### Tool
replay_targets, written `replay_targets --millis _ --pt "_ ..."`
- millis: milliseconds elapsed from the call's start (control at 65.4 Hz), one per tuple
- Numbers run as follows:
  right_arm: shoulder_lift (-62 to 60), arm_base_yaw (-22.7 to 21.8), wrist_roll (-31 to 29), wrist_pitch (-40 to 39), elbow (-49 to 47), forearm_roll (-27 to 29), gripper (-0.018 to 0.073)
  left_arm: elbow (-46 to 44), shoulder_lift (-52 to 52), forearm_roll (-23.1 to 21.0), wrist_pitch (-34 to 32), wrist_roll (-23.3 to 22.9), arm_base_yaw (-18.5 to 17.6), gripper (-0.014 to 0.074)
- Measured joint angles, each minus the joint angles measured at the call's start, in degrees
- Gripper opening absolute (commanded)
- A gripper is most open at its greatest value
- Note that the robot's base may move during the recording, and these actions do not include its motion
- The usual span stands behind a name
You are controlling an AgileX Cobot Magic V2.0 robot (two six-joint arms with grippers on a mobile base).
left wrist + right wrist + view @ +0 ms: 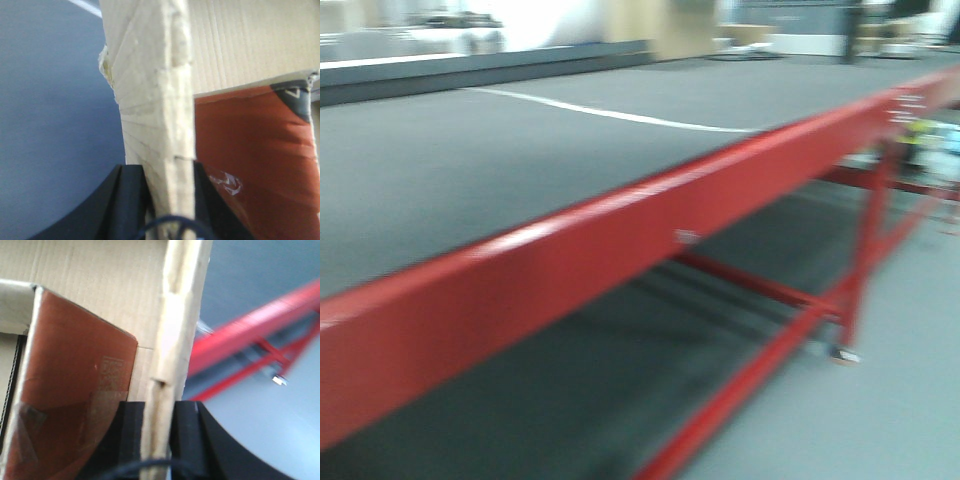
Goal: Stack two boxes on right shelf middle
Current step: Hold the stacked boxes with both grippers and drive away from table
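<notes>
Left wrist-mounted: fingers (127, 200) seemingly pinch box (150, 100).

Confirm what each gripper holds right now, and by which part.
Left gripper pinches the edge of a cardboard box wall; right gripper does likewise. Same box or two: cannot tell.

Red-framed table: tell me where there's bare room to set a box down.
The grey tabletop is bare between the red front rail and the white line, and beyond it. Underneath, red braces cross the space.
</notes>
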Motion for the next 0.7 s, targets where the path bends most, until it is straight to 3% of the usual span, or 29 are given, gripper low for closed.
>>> replay_targets --millis 703 --pt "0.00 0.00 0.00 0.00 0.00 0.00 -0.0153 0.00 0.00 0.00 0.00 0.00 0.00 -0.0111"
